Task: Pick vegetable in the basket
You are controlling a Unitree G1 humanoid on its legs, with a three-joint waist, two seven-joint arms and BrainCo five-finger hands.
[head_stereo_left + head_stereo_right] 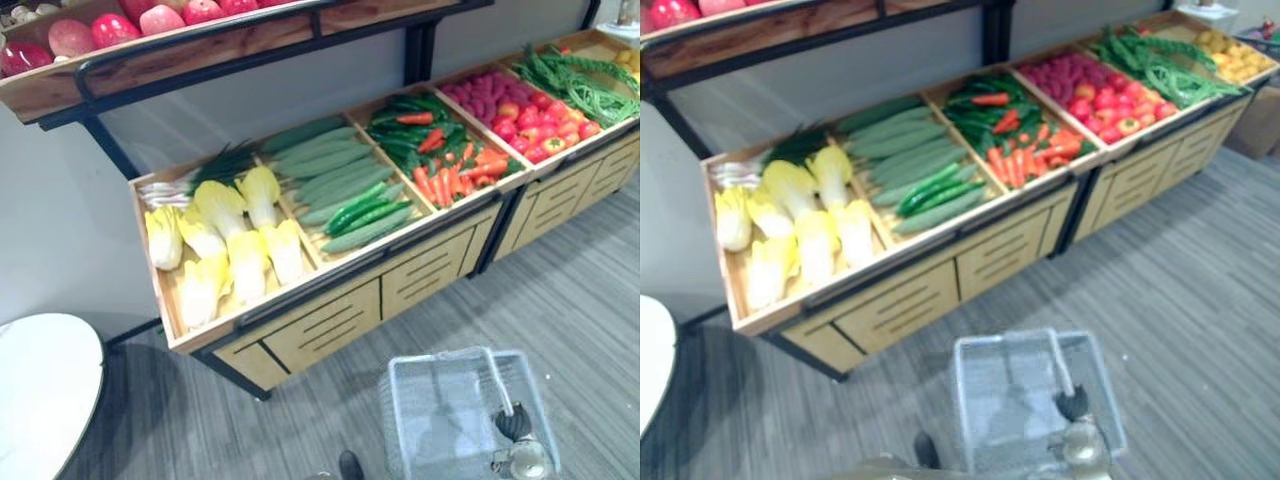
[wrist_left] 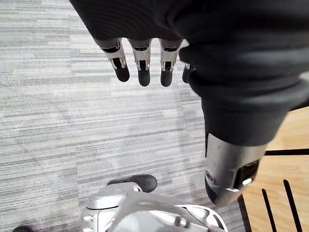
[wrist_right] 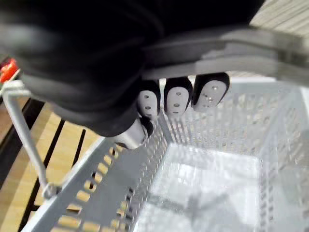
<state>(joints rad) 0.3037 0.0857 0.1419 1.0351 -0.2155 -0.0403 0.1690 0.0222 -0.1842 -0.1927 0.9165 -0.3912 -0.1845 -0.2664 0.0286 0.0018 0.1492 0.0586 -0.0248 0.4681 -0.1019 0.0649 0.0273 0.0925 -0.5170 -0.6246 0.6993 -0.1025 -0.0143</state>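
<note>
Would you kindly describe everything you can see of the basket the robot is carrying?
The basket is pale grey perforated plastic, rectangular with slotted walls, empty inside. Its thin handle is raised, and the right hand curls round it, holding the basket upright over the grey floor before the vegetable stand.

I am in a food shop, at the vegetable stand (image 1: 330, 320). Across the middle of the frame, its wooden boxes hold cabbages (image 1: 225, 250), cucumbers (image 1: 330, 170), carrots (image 1: 450, 178) and tomatoes (image 1: 545, 125). Red apples (image 1: 110, 28) sit on a shelf (image 1: 200, 52) at the upper left. My shopping basket (image 1: 420, 410) hangs at the lower right.
</note>
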